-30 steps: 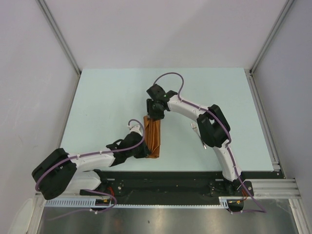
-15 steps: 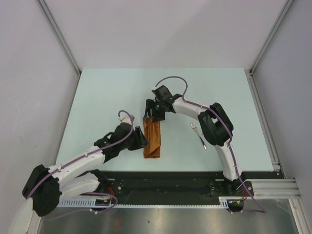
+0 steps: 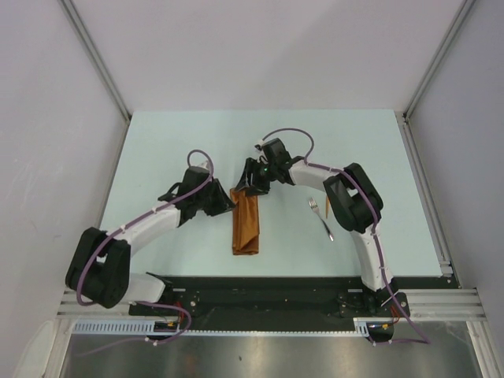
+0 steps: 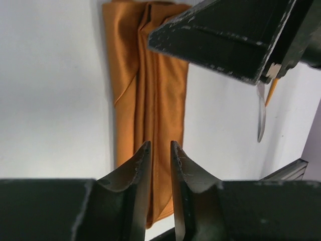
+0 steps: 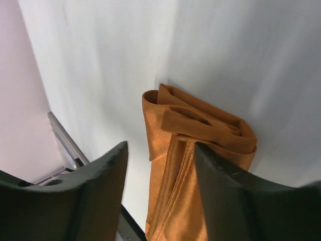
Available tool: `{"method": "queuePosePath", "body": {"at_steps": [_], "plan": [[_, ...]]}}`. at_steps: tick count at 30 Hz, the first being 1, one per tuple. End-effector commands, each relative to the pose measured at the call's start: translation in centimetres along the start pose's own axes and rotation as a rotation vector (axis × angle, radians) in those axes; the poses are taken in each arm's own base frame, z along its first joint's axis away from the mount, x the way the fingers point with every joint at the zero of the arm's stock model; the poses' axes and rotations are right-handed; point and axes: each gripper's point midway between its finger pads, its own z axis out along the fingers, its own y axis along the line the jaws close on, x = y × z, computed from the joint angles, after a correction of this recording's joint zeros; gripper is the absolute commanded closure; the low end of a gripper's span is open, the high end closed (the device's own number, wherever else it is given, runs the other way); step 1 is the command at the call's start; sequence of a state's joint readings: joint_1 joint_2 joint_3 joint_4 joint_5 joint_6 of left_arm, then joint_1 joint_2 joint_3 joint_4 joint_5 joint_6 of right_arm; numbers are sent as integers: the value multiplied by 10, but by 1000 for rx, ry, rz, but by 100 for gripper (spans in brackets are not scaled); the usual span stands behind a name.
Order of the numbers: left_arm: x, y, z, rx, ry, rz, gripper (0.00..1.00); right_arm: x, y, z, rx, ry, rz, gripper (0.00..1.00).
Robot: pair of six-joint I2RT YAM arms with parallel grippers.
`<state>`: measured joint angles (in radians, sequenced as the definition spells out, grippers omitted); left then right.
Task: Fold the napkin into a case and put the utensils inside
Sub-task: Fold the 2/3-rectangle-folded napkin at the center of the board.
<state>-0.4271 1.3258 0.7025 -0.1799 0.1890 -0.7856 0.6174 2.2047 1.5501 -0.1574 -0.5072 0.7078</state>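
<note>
We see the napkin (image 3: 246, 224) lying on the pale table (image 3: 173, 150) as a long, narrow folded strip. It runs from the middle of the table towards the arms' bases. Its far end is doubled over into a thick, layered fold, which shows clearly in the right wrist view (image 5: 200, 125).

The left gripper (image 3: 227, 203) reaches in from the left to the strip's far left corner. In its own view the jaws (image 4: 159, 150) stand barely parted, with a thin slit between them and orange cloth (image 4: 160, 100) showing beyond. We see nothing pinched there, and we cannot tell whether the fingertips touch the cloth.

The right gripper (image 3: 250, 181) sits at the far end of the strip, angled down towards it. Its jaws (image 5: 160, 146) are about half open, with the folded end lying below and between them.

The fork (image 3: 320, 216) rests flat on the table to the right of the napkin, apart from it and close beside the right arm's elbow.
</note>
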Motion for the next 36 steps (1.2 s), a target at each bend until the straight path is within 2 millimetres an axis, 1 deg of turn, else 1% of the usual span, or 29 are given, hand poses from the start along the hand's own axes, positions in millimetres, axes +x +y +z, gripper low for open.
{"method": "queuePosePath", "body": {"at_steps": [1, 2, 3, 4, 5, 6, 9, 12, 14, 15, 16, 19, 20, 21, 24, 28, 34, 36], "plan": [[-37, -42, 6, 110, -54, 19, 75, -19, 33, -24, -142, -49, 6, 46], [-40, -43, 9, 108, -54, 18, 76, -22, 34, -27, -154, -62, 8, 47], [-43, -45, 16, 106, -50, 22, 77, -24, 38, -28, -181, -75, 2, 48], [-46, -46, 20, 106, -52, 25, 80, -20, 35, -29, -191, -67, 14, 48], [-47, -45, 23, 100, -50, 25, 82, -24, 38, -32, -204, -80, 17, 48], [-51, -45, 30, 90, -52, 27, 83, -25, 36, -33, -205, -85, 19, 48], [-60, -41, 41, 51, -50, 40, 88, -24, 31, -35, -213, -78, 27, 48], [-70, -44, 45, 42, -64, 68, 90, -26, 31, -39, -231, -87, 27, 48], [-71, -40, 52, 10, -54, 78, 88, -28, 31, -40, -232, -93, 30, 48], [-75, -42, 53, 10, -60, 90, 84, -29, 32, -41, -235, -95, 28, 48], [-75, -37, 56, -13, -60, 94, 84, -28, 31, -42, -227, -93, 34, 48], [-82, -35, 57, -31, -84, 107, 81, -30, 25, -42, -210, -98, 51, 49], [-81, -34, 59, -36, -82, 112, 80, -29, 24, -41, -206, -97, 59, 54], [-83, -34, 60, -36, -86, 120, 77, -30, 25, -41, -208, -96, 61, 55], [-84, -32, 63, -49, -82, 134, 73, -29, 21, -40, -200, -95, 70, 59], [-83, -30, 63, -57, -84, 139, 71, -31, 19, -44, -188, -107, 53, 60], [-76, -26, 67, -72, -60, 144, 72, -24, 11, -37, -149, -91, 39, 65], [-75, -26, 67, -73, -58, 153, 70, -22, 12, -33, -152, -82, 24, 67]]}}
